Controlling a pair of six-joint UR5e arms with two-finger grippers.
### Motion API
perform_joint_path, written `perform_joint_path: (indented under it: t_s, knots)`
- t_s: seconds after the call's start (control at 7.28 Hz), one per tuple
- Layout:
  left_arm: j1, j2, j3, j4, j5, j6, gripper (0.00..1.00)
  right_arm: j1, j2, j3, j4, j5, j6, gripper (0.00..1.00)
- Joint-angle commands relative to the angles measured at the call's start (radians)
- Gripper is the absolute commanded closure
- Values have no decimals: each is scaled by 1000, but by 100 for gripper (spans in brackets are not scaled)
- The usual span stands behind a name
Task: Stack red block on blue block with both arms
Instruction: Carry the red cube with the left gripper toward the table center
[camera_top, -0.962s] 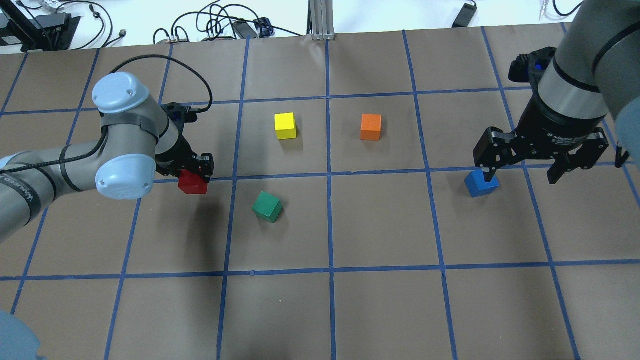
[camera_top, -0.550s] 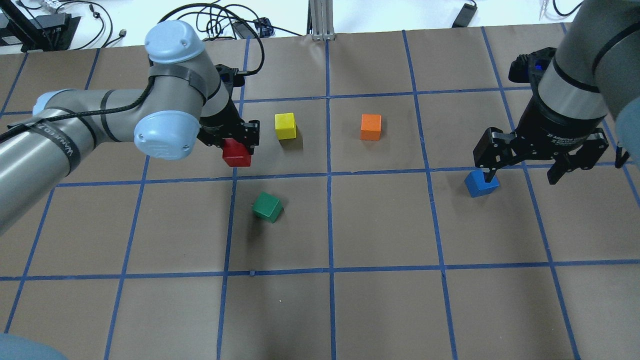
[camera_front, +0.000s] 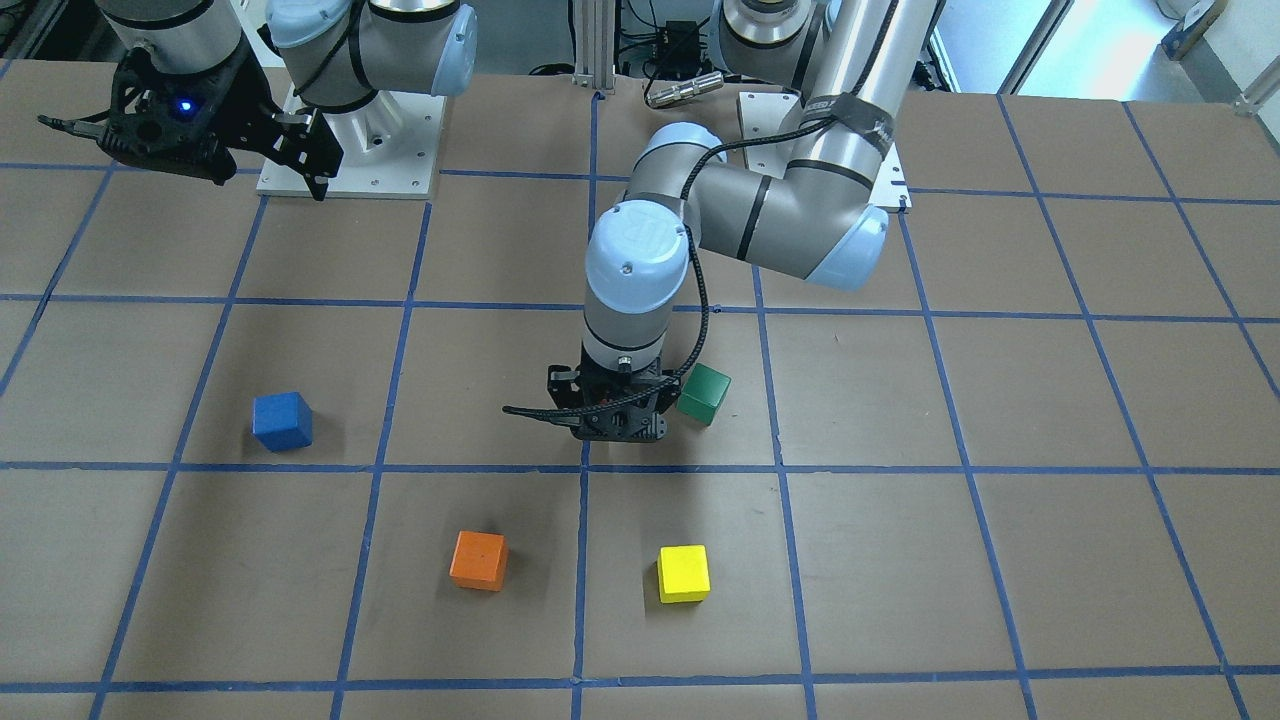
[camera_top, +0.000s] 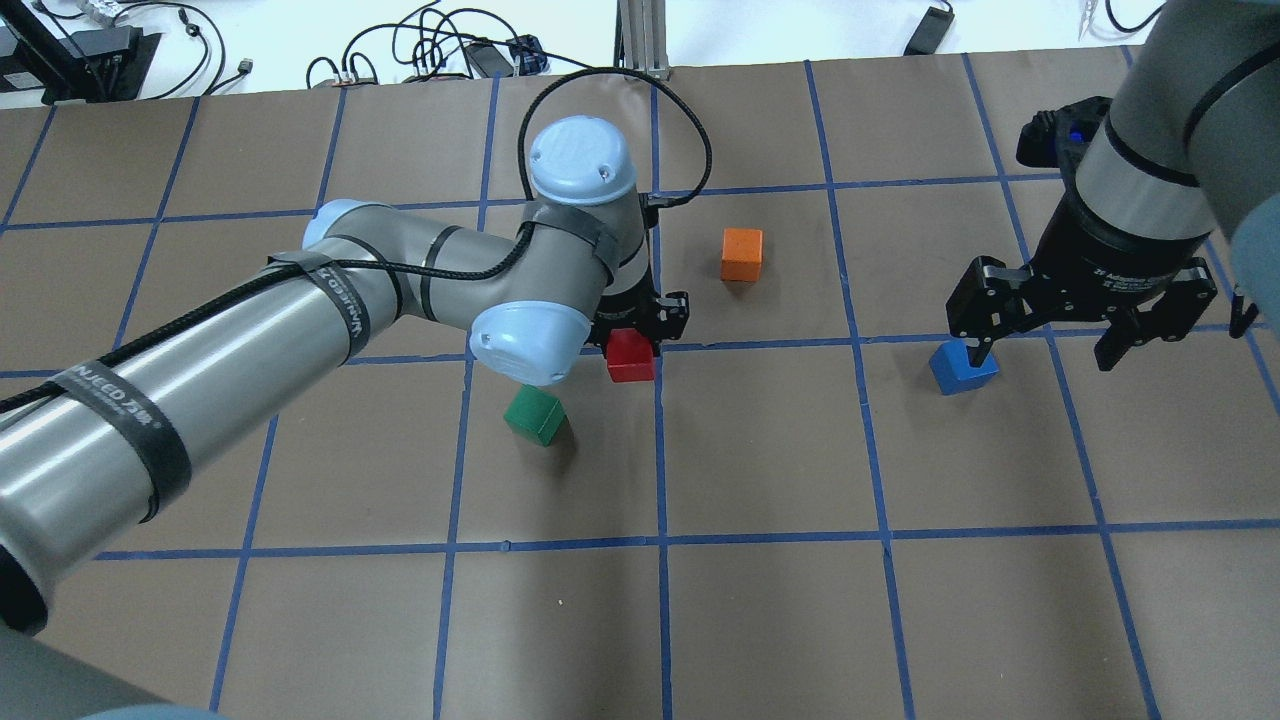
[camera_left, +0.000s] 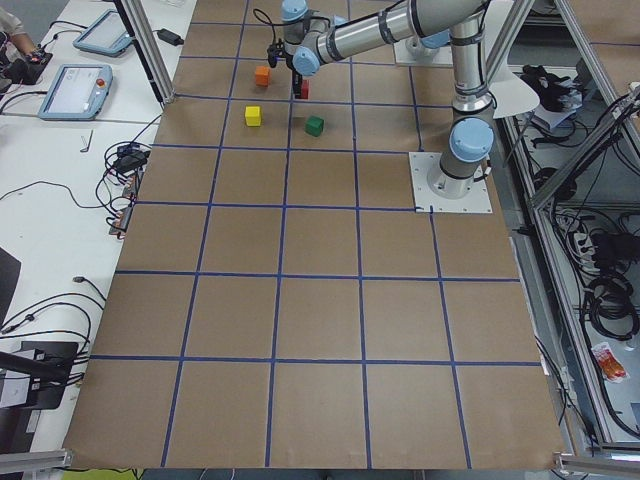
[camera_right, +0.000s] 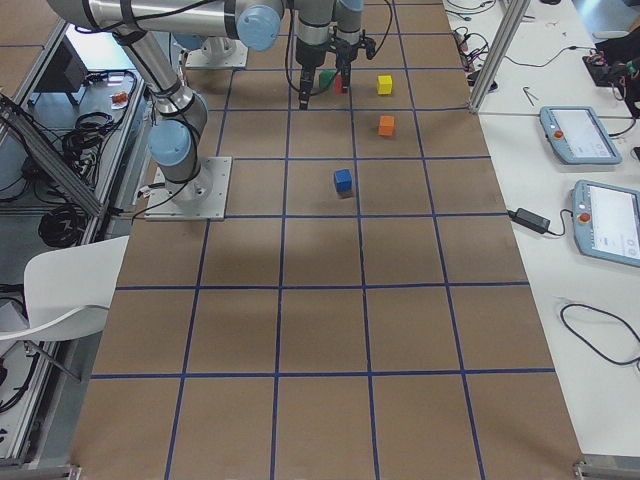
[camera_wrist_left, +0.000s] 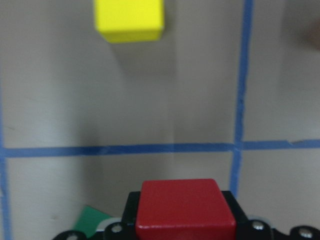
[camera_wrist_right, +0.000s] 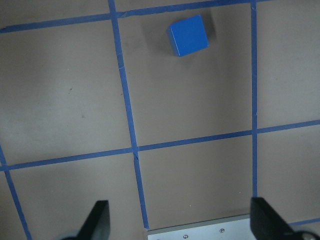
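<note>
Five cubes out on the taped brown table (camera_top: 760, 600), and the one nearest the robot is the green block (camera_top: 535, 415), so that's our marker. Just past it, a touch to the robot's right, the left gripper (camera_top: 640, 325) points straight down with its fingers clamped either side of the red block (camera_top: 629, 360). That cube is clear of the table.

Well off to the green block's right, at about the same depth, the blue block (camera_top: 962, 368) sits alone on the table. The right gripper (camera_top: 1043, 352) hangs high over that side, jaws spread wide, not touching the cube.

Farther out from the green block, the orange block (camera_top: 741, 254) lies beyond and to the right. The yellow block (camera_front: 683, 573) is beyond it too, hidden from the overhead camera by the left arm (camera_top: 400, 270).
</note>
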Motion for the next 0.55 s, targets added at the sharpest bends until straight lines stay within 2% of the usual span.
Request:
perform_joint_path:
  t_s: [0.0,0.14,0.27,0.41]
  knots:
    - [-32,-89,1,58,11,-20,89,0,0,0,-3,0,0,0]
    - [-32,-83,4,60,13,-23,22,0,0,0,-3,0,0,0]
    - [-32,-69,7,66,13,-14,0,0,0,0,-4,0,0,0]
    - [-26,-60,11,67,14,-8,0,0,0,0,-1,0,0,0]
